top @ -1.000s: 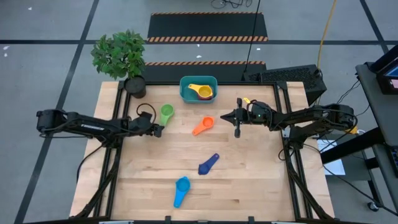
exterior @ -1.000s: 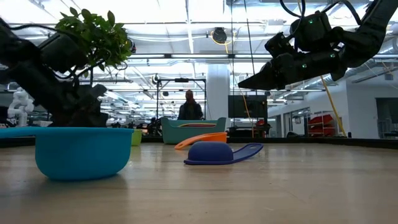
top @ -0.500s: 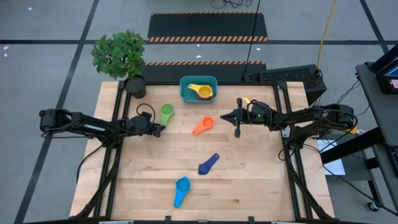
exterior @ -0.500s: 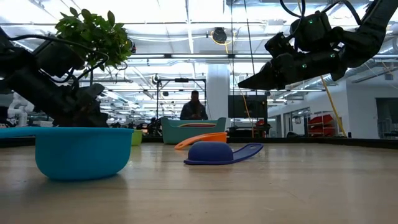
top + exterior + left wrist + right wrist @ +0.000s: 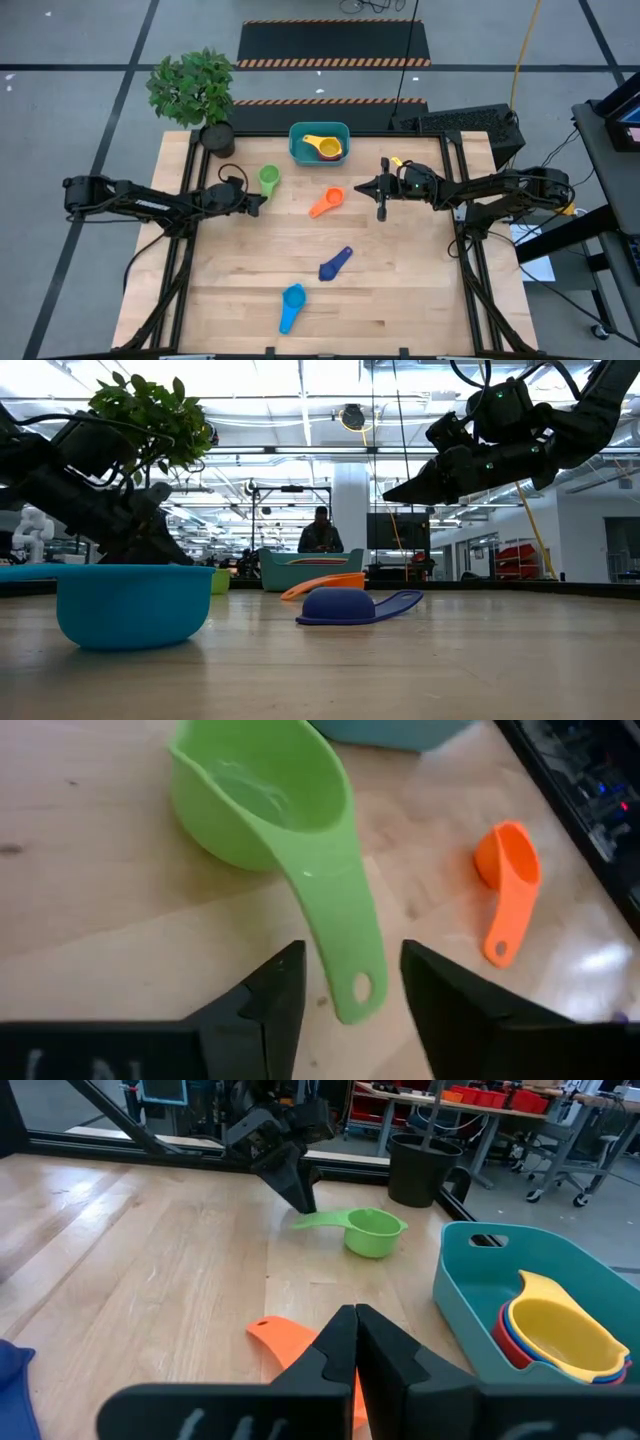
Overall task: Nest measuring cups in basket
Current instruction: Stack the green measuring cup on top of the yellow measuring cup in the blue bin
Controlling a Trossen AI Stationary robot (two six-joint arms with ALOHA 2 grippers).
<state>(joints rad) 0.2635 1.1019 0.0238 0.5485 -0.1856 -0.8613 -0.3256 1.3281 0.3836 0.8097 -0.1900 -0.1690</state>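
Left wrist view: green measuring cup sits upright on the wooden table, bowl away from the fingers, flat handle running back toward them. The handle's end, with its hang hole, lies in the gap of the left gripper; one finger stands either side of it, part open, with table showing between each finger and the plastic. No grip yet, as far as I can judge.

Handling estimate: thin moulded plastic, so light, stiff, smooth. Likely to skid or pivot on the wood if one finger lands first. Best hold is across the handle's flat width, a little forward of the hole, so the bowl hangs level.

Orange measuring cup lies beyond the fingers, off to one side, well apart from the green one.

Basket stands near the green cup at the table's far edge; yellow cup sits nested on top of others inside.

Right gripper hovers over the table with fingers pressed together, empty.
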